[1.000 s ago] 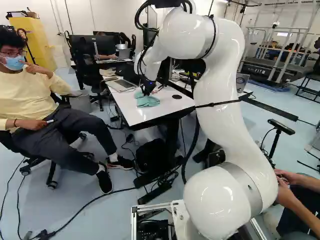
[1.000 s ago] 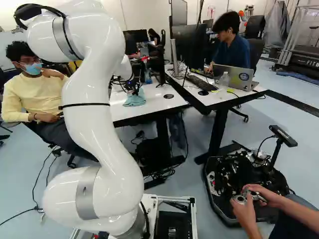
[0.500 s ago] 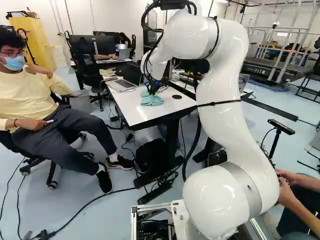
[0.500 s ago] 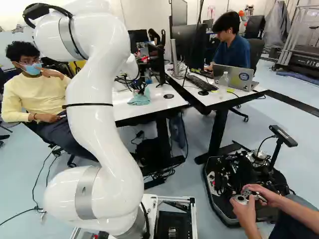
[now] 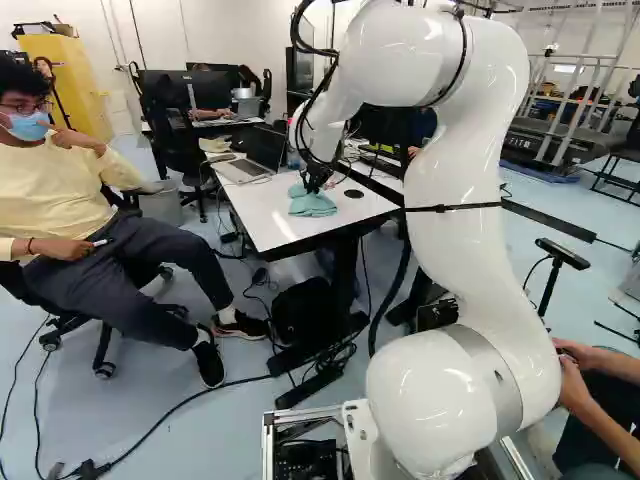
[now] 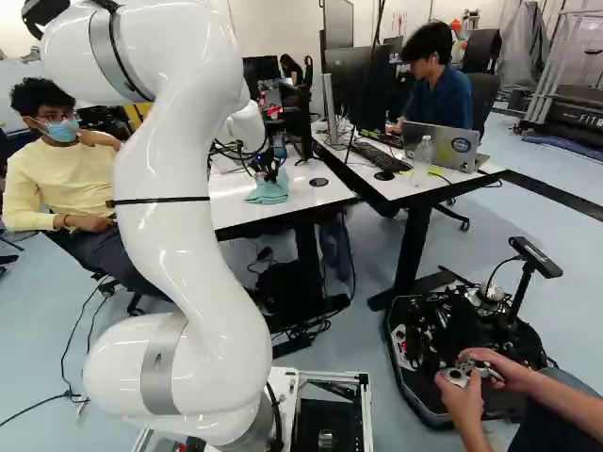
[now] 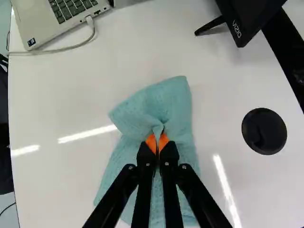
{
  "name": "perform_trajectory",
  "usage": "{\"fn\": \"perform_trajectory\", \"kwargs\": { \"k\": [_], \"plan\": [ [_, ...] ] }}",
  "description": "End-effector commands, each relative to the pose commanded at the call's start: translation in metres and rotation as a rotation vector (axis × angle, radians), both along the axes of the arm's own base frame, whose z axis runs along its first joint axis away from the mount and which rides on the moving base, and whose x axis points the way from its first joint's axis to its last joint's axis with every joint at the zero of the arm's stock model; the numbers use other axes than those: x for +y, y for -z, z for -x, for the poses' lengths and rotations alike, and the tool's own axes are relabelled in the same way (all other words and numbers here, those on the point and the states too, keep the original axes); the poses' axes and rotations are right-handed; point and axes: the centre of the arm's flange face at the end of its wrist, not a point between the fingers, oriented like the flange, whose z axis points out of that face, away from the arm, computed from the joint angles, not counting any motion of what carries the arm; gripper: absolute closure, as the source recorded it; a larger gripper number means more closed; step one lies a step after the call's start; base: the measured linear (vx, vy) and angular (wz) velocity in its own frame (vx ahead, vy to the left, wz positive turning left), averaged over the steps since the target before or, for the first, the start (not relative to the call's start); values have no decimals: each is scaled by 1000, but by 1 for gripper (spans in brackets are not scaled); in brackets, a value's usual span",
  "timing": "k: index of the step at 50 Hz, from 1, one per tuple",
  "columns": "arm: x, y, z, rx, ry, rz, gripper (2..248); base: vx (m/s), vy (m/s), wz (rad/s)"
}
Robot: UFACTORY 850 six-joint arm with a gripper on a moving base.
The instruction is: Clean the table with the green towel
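Right now I have the pincer (image 5: 313, 186) lowered over the counter (image 5: 270, 226), with the green towel (image 7: 164, 102) under it. In the wrist view, the orange pads (image 7: 151, 143) of my pincer (image 7: 157, 143) pinch a gathered fold of the towel between them, their tips close together. The rest of the cloth lies rumpled on the white top, reaching ahead of the fingers and back beneath them.

Beside the towel, apart from it, I see a round black disc (image 7: 264, 131) on the surface. Farther ahead stand an open laptop (image 7: 61, 23) near the counter's edge, with a pale cable (image 7: 71, 49) plugged into its side, and a black panel (image 7: 247, 19) with a slanted foot.

My white arm (image 5: 455, 190) arches up and over toward the towel. Over in the right base view, a second counter (image 6: 415, 192) carries another laptop (image 6: 443, 149), a clear bottle (image 6: 423, 158) and a keyboard (image 6: 382, 153).
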Motion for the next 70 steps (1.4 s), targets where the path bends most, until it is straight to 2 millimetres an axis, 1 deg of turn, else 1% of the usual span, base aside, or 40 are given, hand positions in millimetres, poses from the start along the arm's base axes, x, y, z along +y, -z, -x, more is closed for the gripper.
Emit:
{"fn": "perform_trajectory", "kwargs": {
  "k": [9,14,26,34,51,61,70],
  "plan": [
    [3,-1,16,12,-7,2,222,0,0,0],
    [8,-1,23,17,-18,2,222,0,0,0],
    [29,-1,26,17,-51,3,222,0,0,0],
    [42,-1,18,8,-69,1,222,0,0,0],
    [62,2,-10,-17,-90,-3,222,0,0,0],
    [63,3,-28,-33,-86,-6,222,0,0,0],
    [54,4,-42,-44,-70,-7,222,0,0,0]
  ]
}}
